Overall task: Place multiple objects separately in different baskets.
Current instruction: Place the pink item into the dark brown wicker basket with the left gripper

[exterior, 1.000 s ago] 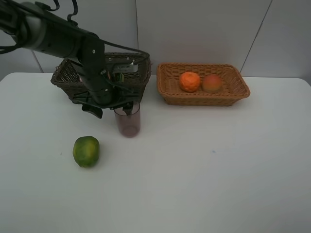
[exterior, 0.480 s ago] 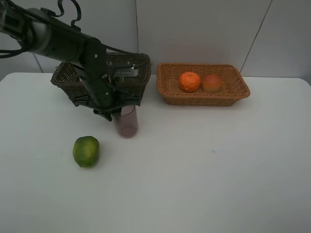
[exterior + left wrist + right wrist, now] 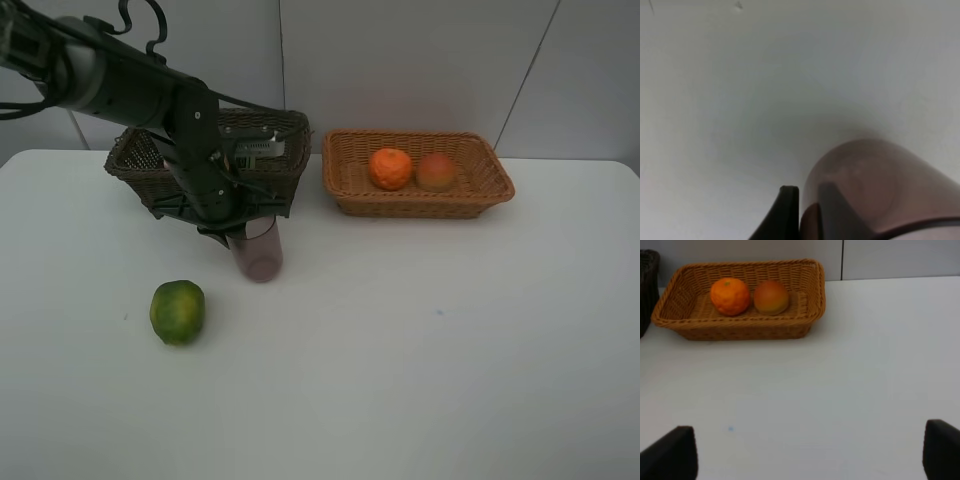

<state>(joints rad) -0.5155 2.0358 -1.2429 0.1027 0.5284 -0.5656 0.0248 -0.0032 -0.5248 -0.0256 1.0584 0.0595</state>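
Left claw (image 3: 238, 227) is clamped on the cup (image 3: 262, 258). The left wrist view shows one finger inside the rim and one outside, pinching the wall. That grip suits a thin, open vessel too wide to span. The cup appears to rest upright on the table (image 3: 420, 350), just in front of the dark basket (image 3: 135, 162).

The orange (image 3: 390, 168) and peach (image 3: 436, 172) sit side by side in the tan basket (image 3: 350, 196). Fruit evidently goes there, so the cup is judged bound for the dark basket. The lime (image 3: 177, 312) lies on the table near the cup, unsorted.

Right claw (image 3: 806, 447) hangs spread wide and empty, facing the tan basket.
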